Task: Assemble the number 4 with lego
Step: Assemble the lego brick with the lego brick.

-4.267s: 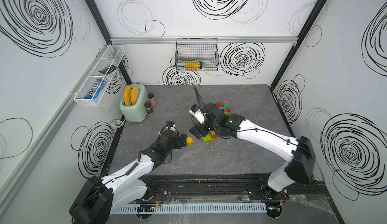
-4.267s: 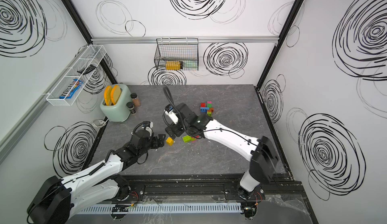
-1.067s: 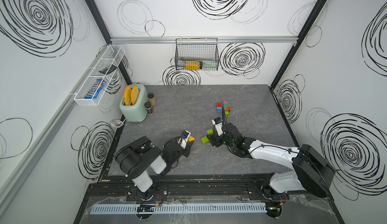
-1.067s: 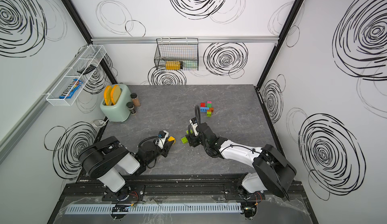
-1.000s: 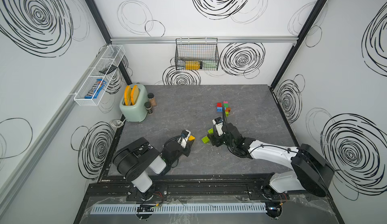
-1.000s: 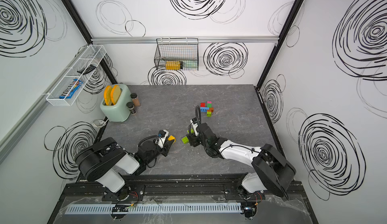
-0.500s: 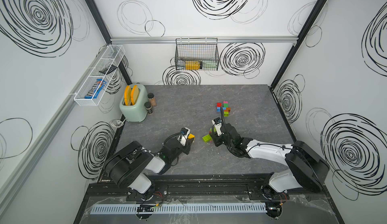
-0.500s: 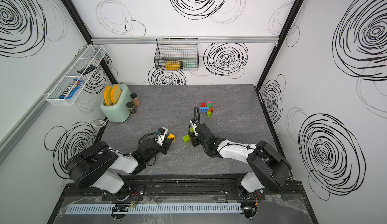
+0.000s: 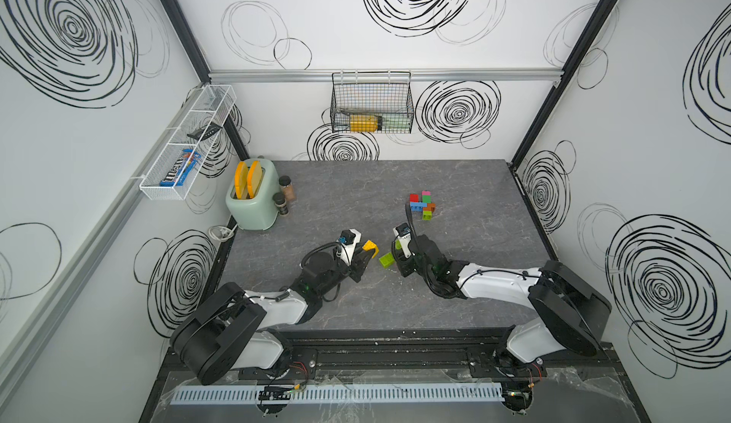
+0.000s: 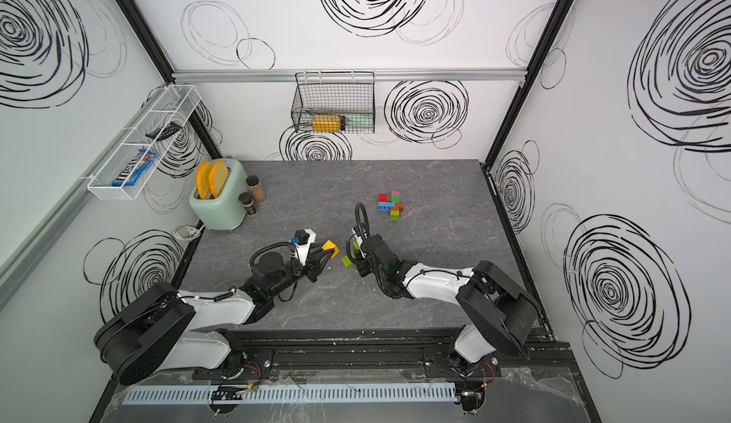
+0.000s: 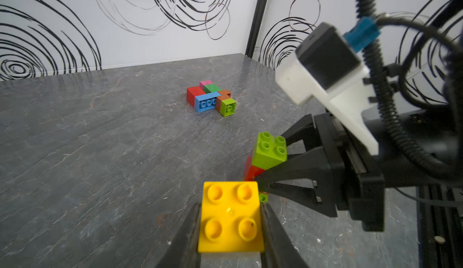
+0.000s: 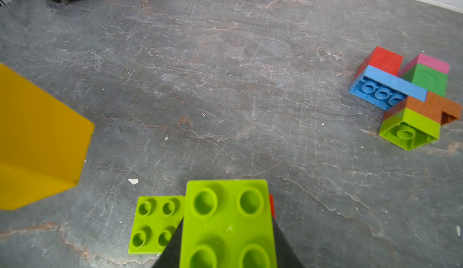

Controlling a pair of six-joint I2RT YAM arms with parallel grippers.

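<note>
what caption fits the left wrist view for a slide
Left pincer grips a yellow square plastic brick as the right pincer holds a lime-on-red plastic brick stack nearby.

Lego (image 11: 231,219) is smooth glossy plastic, table (image 11: 100,141) matt veined stone-look

On the grey tabletop (image 9: 336,187), the left gripper (image 9: 364,254) clasps a yellow brick (image 9: 370,247) opposite the right gripper (image 9: 399,249), where a sliver of a lime brick (image 9: 397,244) shows, a second lime brick (image 9: 386,259) lying between them and a joined brick cluster (image 9: 422,204) well behind.
</note>
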